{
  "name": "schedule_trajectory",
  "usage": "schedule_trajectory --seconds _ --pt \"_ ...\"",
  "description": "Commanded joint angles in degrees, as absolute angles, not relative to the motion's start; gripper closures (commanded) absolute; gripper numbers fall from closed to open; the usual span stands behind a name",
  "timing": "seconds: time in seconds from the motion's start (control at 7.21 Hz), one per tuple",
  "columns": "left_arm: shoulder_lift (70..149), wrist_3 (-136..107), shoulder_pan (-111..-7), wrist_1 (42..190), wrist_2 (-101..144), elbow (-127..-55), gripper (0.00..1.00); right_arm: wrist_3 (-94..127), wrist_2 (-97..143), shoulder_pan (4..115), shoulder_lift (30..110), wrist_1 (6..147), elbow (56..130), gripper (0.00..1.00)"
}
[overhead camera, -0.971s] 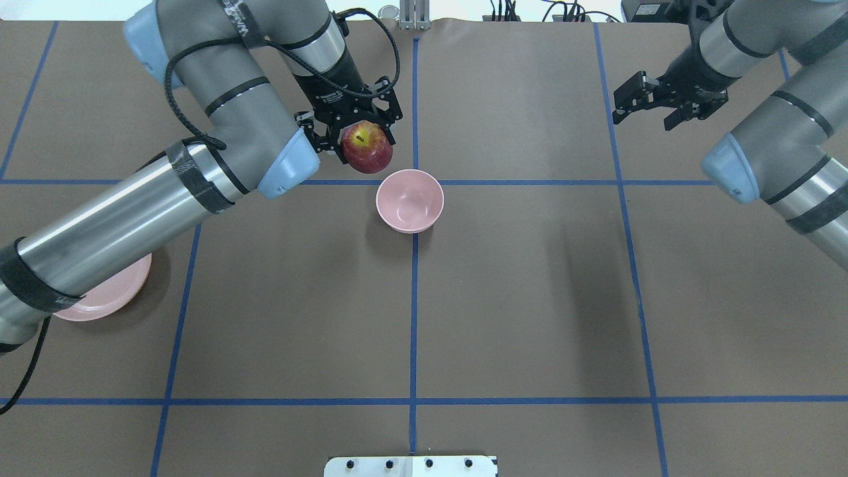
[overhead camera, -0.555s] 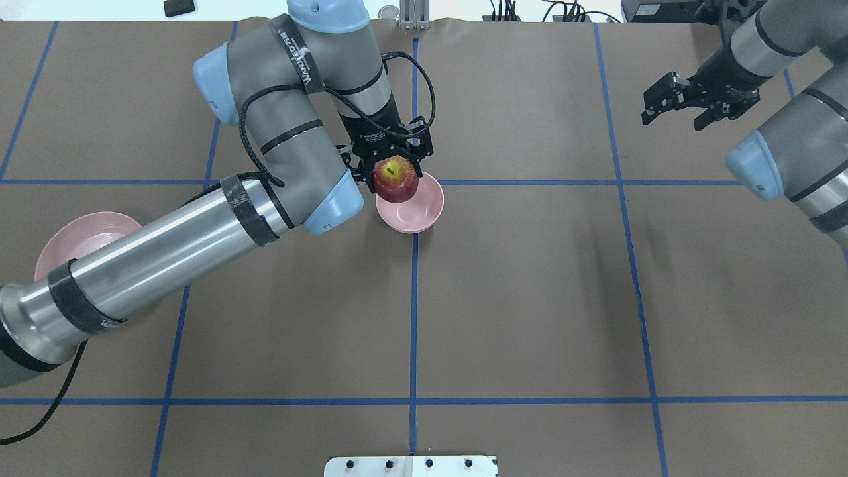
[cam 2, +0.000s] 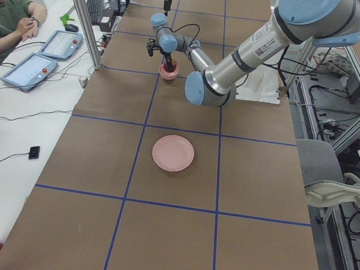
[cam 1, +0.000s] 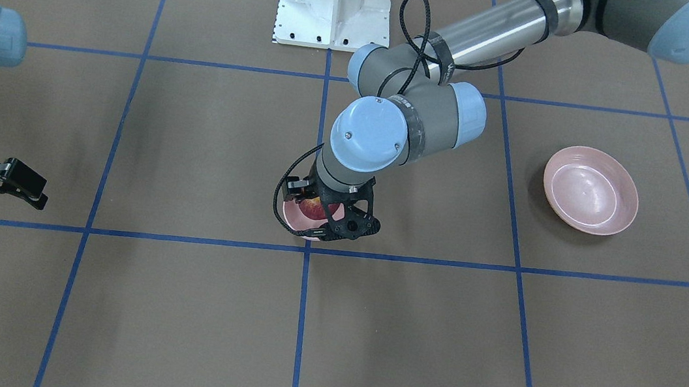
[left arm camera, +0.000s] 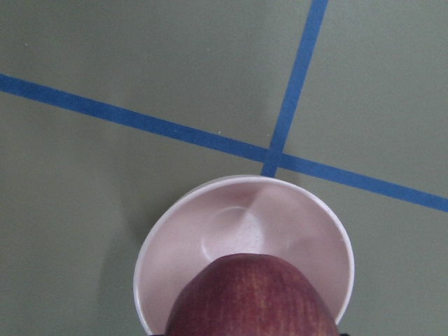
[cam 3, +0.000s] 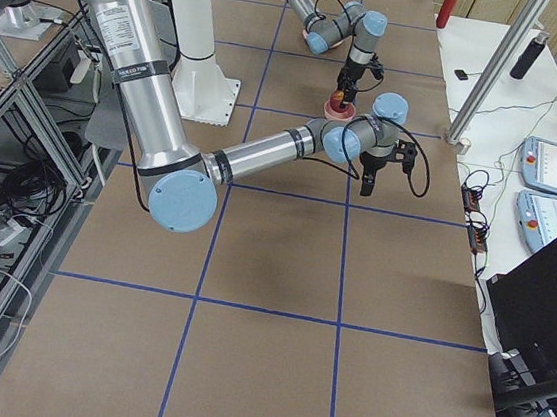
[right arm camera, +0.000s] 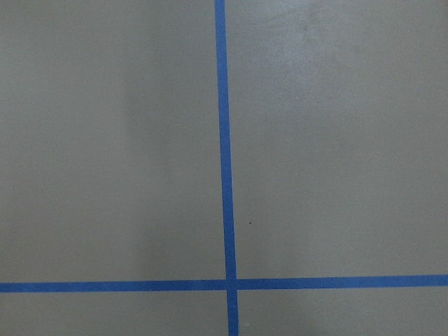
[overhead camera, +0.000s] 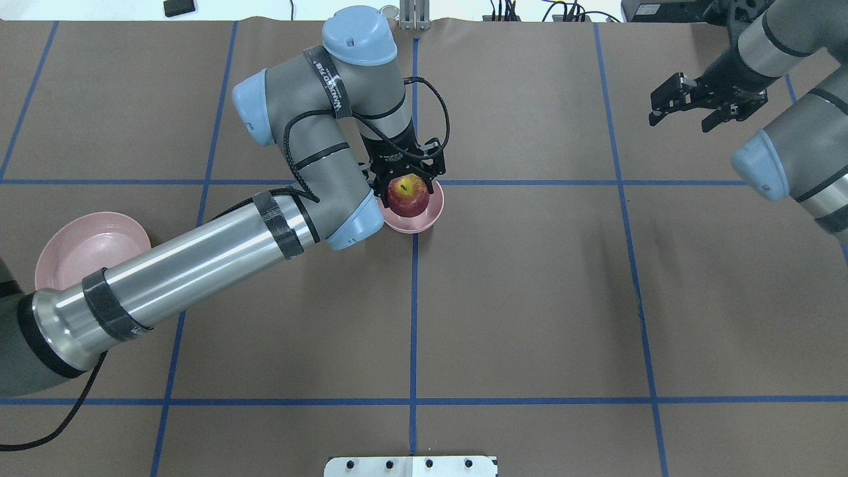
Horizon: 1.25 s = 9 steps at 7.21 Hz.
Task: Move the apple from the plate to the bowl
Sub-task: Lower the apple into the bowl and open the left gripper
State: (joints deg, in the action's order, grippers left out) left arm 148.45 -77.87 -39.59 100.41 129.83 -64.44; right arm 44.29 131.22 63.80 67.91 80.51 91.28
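Observation:
My left gripper (overhead camera: pixel 407 192) is shut on the dark red apple (overhead camera: pixel 407 196) and holds it right over the small pink bowl (overhead camera: pixel 434 211) at the table's middle. In the left wrist view the apple (left arm camera: pixel 252 297) fills the bottom edge above the bowl (left arm camera: pixel 175 245). In the front view the apple (cam 1: pixel 314 208) sits between the fingers inside the bowl's rim (cam 1: pixel 289 218). The pale pink plate (overhead camera: pixel 79 248) lies bare at the left, partly behind my left arm; it also shows in the front view (cam 1: pixel 589 198). My right gripper (overhead camera: pixel 682 106) is open and empty, high at the far right.
Blue tape lines cross the brown table. A white base plate (overhead camera: pixel 411 466) sits at the near edge. An operator (cam 2: pixel 9 17) sits beside control tablets past the table's side.
My left gripper has carried the apple rightward and down from beside the bowl to right over it. The right arm has drawn back to the far right.

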Motion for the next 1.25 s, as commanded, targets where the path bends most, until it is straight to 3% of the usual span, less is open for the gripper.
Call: schedule_trajectory --seconds 0.0,0.14,0.42,0.83,1.11 --pt "149.1 -77.9 -38.9 103.3 127.6 -62.1 1.0 44.3 131.2 64.0 67.9 80.5 91.3 0.0" --pt "149.2 -77.9 -38.4 103.7 126.6 -62.1 1.0 44.3 131.2 64.3 68.0 80.5 91.2 0.0" --pt "149.1 -77.3 -38.4 103.7 126.2 -62.1 0.01 44.2 131.4 64.6 68.0 80.6 91.3 0.0" --pt "148.6 -75.4 -38.9 103.3 125.9 -64.4 0.01 44.3 132.1 66.0 67.7 80.6 91.3 0.0" --pt "141.5 -65.3 -42.8 100.9 126.2 -74.6 0.01 44.6 131.4 66.4 68.3 79.5 91.8 0.0"
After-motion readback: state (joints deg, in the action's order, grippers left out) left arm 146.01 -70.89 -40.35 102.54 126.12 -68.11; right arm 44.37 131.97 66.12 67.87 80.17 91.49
